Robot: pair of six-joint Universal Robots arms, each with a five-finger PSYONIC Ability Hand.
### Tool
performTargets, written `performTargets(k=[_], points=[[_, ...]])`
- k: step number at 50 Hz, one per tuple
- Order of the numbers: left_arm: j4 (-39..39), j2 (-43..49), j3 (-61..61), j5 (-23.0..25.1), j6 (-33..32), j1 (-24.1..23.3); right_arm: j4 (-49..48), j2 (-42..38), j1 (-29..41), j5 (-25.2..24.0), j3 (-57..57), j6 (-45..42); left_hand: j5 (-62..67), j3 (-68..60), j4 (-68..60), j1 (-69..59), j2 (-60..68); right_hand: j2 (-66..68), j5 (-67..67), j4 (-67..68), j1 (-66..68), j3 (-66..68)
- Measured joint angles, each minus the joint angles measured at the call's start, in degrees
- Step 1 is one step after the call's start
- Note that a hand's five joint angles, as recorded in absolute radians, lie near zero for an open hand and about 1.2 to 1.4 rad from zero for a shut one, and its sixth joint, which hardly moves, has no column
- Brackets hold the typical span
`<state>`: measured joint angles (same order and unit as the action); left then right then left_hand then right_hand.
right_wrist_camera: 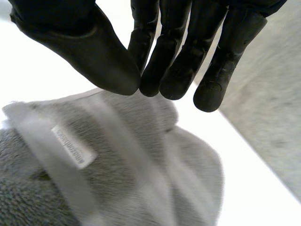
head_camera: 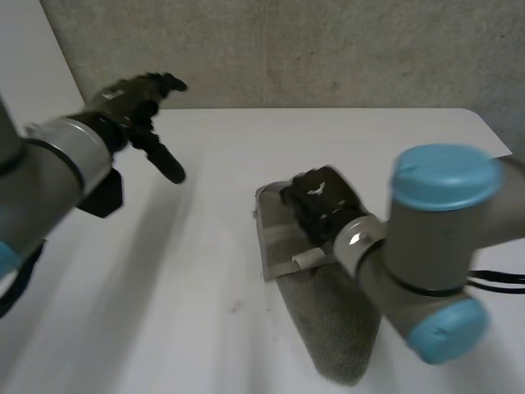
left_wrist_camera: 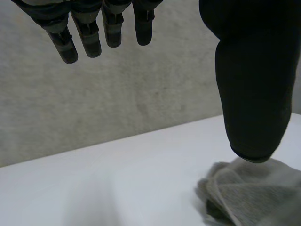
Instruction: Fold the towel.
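Right robot hand [head_camera: 316, 197] holds up the far end of the towel [head_camera: 332, 324], fingers straight, thumb close, gripping it. Left robot hand [head_camera: 127, 103] raised well apart, fingers straight, empty. Grey towel hangs bunched over the counter [head_camera: 205, 271], right of centre.

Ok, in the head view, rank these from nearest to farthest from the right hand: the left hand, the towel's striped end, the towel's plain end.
1. The towel's striped end, held in the right hand.
2. The towel's plain end, on the side nearer the robot.
3. The left hand, raised, far off at the robot's left.
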<state>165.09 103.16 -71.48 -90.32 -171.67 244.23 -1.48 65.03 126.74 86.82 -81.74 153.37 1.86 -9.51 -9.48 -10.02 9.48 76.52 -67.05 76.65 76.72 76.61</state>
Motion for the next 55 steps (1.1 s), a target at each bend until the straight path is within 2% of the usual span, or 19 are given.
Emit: performTargets(k=[5,7,10,12,14,20,24,28,34,36,38,39,41,45,48,52,55], points=[[5.9,4.9,-1.6,0.3,0.0,-3.8,2.4,9.0,-3.9,-2.5,-6.9,-0.6,0.0,0.0,0.0,0.0,0.0,-2.0,2.0,-1.7,-2.1,-1.7],[8.5,6.7,-2.1,0.5,-0.1,-4.9,3.5,10.4,-5.3,-4.0,-9.0,-0.8,0.0,0.0,0.0,0.0,0.0,-16.0,16.5,-15.6,-17.1,-15.7],[12.9,9.8,-2.8,1.6,-0.5,-6.1,4.5,11.5,-7.3,-6.9,-12.4,-0.8,0.0,-0.1,-0.1,0.0,0.1,-46.3,47.6,-45.2,-46.8,-45.4],[15.0,11.6,-2.8,2.6,-1.4,-6.4,4.0,11.4,-8.0,-8.3,-14.0,-0.4,0.0,-0.1,-0.1,0.0,0.1,-55.1,56.8,-54.5,-55.0,-54.7],[17.0,13.5,-2.6,4.2,-3.0,-6.6,2.2,10.6,-8.3,-9.4,-15.2,0.5,0.0,-0.1,-0.1,0.0,0.1,-55.6,58.6,-56.2,-55.9,-56.0],[19.9,18.4,-2.5,9.2,-12.0,-6.1,-7.1,5.1,-7.5,-10.3,-15.8,6.5,0.0,-0.1,-0.2,0.0,0.1,-55.5,57.2,-56.1,-55.7,-55.9],[21.1,20.1,-3.2,10.5,-16.4,-5.3,-11.6,-0.2,-5.8,-10.1,-13.1,10.2,0.0,-0.1,-0.1,0.0,0.1,-55.4,54.5,-55.9,-54.9,-55.8],[22.5,20.9,-4.1,10.7,-18.1,-4.4,-12.9,-4.7,-4.0,-9.7,-9.9,11.6,0.0,-0.1,-0.2,0.0,0.1,-53.1,50.9,-51.4,-51.7,-52.0],[24.6,21.3,-5.5,10.5,-18.3,-3.1,-12.4,-11.3,-1.6,-8.3,-4.3,11.8,0.0,-0.1,-0.2,0.0,0.1,-42.1,42.4,-42.6,-42.0,-42.0],[24.9,21.2,-5.8,10.3,-18.2,-2.9,-12.1,-12.6,-1.3,-7.7,-3.2,11.4,0.0,-0.1,-0.2,0.0,0.1,-33.2,33.7,-33.6,-32.8,-33.4],[25.2,21.1,-6.0,10.2,-18.0,-2.8,-11.6,-13.6,-1.1,-6.8,-2.0,10.5,0.0,-0.1,-0.2,0.0,0.1,-12.5,13.7,-13.5,-12.1,-13.7],[25.2,21.1,-6.1,10.2,-18.0,-2.8,-11.5,-13.7,-1.2,-6.5,-1.9,10.3,0.0,-0.1,-0.2,0.0,0.1,-6.8,8.9,-8.6,-7.4,-8.3],[25.3,20.9,-6.0,10.2,-17.9,-2.8,-11.1,-12.8,-1.3,-5.6,-1.9,9.7,0.0,-0.1,-0.1,0.0,0.1,-1.4,1.9,-0.6,-0.9,-1.8],[25.6,20.8,-5.8,10.2,-17.9,-2.9,-10.7,-8.6,-1.7,-4.5,-3.3,9.1,0.0,-0.1,-0.1,0.0,0.1,-1.4,1.9,-0.2,-0.9,-1.6],[26.0,20.9,-5.6,10.4,-17.8,-3.0,-10.4,-2.6,-2.6,-4.3,-6.2,9.0,0.0,-0.1,-0.1,0.0,0.1,-1.4,1.9,-0.2,-0.9,-1.6],[27.1,21.1,-5.3,10.6,-17.5,-3.1,-9.3,4.3,-4.6,-5.2,-10.3,8.6,0.0,-0.1,-0.2,0.0,0.1,-1.4,1.9,-0.2,-0.9,-1.5],[28.4,21.2,-5.1,10.7,-17.1,-3.3,-6.1,10.0,-7.1,-7.7,-13.9,7.7,0.0,-0.2,-0.2,0.0,0.1,-1.4,1.9,-0.2,-0.9,-1.3]])
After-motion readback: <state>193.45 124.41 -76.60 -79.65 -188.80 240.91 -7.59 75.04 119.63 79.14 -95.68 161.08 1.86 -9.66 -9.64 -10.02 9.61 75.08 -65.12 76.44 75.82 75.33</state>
